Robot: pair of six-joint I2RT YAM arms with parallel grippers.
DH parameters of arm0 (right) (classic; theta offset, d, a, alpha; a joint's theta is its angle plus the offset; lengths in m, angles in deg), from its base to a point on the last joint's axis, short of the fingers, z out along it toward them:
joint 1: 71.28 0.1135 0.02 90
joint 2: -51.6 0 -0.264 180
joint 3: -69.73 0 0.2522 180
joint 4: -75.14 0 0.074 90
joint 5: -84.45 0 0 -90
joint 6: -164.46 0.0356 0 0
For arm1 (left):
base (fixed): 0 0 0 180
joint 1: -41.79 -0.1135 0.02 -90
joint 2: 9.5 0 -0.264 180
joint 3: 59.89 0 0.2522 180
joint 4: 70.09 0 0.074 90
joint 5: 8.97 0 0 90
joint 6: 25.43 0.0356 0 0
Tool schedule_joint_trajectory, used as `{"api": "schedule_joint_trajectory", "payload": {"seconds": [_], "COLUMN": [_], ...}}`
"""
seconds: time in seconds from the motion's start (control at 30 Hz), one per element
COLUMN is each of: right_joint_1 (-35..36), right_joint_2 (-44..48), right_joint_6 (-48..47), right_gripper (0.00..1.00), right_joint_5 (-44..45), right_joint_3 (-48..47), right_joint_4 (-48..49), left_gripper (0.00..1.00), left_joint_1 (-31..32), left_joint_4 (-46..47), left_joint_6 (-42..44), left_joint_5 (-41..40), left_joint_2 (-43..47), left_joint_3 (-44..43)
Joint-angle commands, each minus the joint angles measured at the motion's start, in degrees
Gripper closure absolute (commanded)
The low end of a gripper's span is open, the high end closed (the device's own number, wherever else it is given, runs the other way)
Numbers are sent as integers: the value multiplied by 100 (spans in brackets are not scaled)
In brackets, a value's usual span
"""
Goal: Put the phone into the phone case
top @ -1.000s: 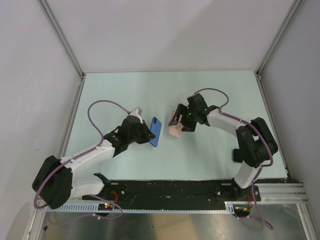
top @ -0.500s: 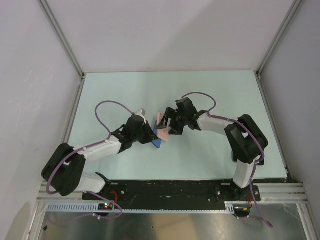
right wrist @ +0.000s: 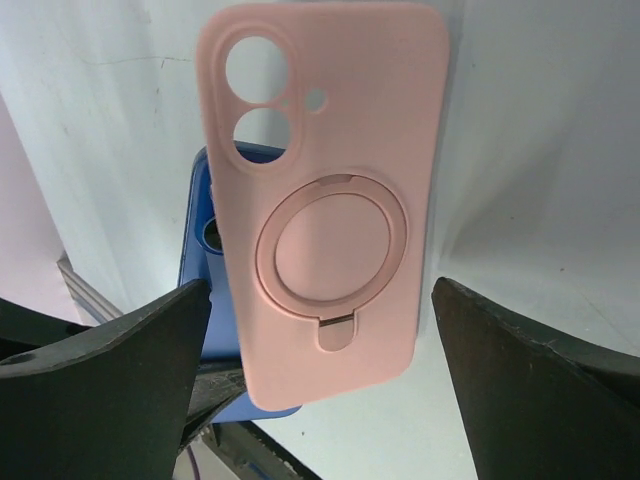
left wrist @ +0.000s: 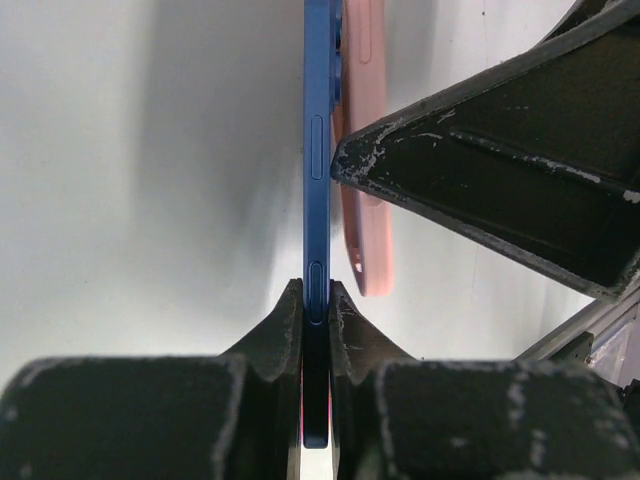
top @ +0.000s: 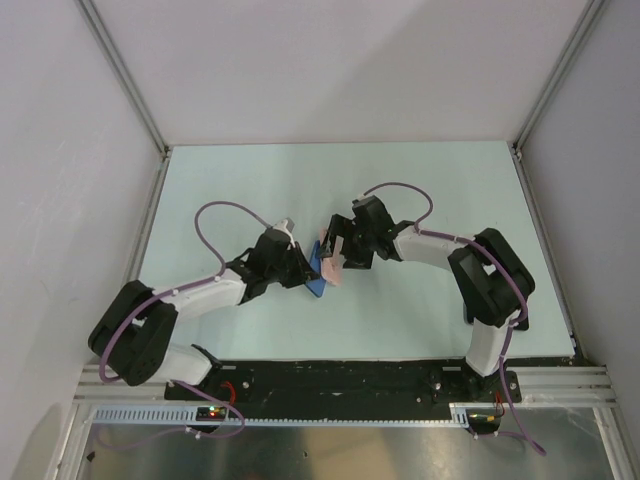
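The phone (left wrist: 317,150) is blue-backed and stands on edge, and my left gripper (left wrist: 316,292) is shut on its lower end. The pale pink phone case (right wrist: 325,200) rests against the phone's right face, with its ring stand and camera holes toward the right wrist camera. In that view the phone (right wrist: 197,240) peeks out behind the case's left side. My right gripper (right wrist: 320,290) is open. Its fingers (right wrist: 110,360) stand on both sides of the case, with a gap on each side. From above, phone (top: 319,280) and case (top: 331,262) meet between left gripper (top: 303,268) and right gripper (top: 338,252).
The pale green table (top: 430,190) is walled by white panels with metal posts. A black rail (top: 350,380) carrying the arm bases runs along the near edge. Purple cables loop over both arms.
Both arms came together at the middle, bringing the case against the phone. In the last half second the right jaws spread wider and let go of the case.
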Motion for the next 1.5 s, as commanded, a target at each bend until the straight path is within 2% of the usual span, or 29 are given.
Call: {"api": "schedule_joint_trajectory", "payload": {"seconds": [0.0,0.17,0.33,0.53,0.7,0.9,1.07,1.27,1.47], "right_joint_1": [82,17,-162,-302,-460,-527,-672,-490,-432], "right_joint_2": [-88,397,898,1417,1884,2374,2546,2296,2048], "right_joint_6": [-285,-173,-111,-100,-123,-136,-37,373,827], "right_gripper": [1,1,1,0,0,0,0,0,0], "right_joint_5": [341,804,649,672,1160,2317,1789,1517,1137], "right_joint_3": [-138,329,703,953,1068,1189,1298,866,435], "right_joint_4": [-27,226,736,854,207,-693,-645,-775,-769], "left_gripper": [100,100,100,100,100,100,100,100,100], "left_joint_1": [-13,24,133,320,556,676,730,1082,1674], "left_joint_4": [447,444,448,439,428,429,343,-192,-612], "left_joint_6": [-47,-44,-60,-77,-137,-207,282,1284,2365], "left_joint_5": [187,254,285,242,190,19,-65,-864,-2311], "left_joint_2": [-65,-160,-187,-252,-427,-433,-340,-226,127], "left_joint_3": [-334,-470,-609,-810,-982,-984,-1062,-1214,-1237]}}
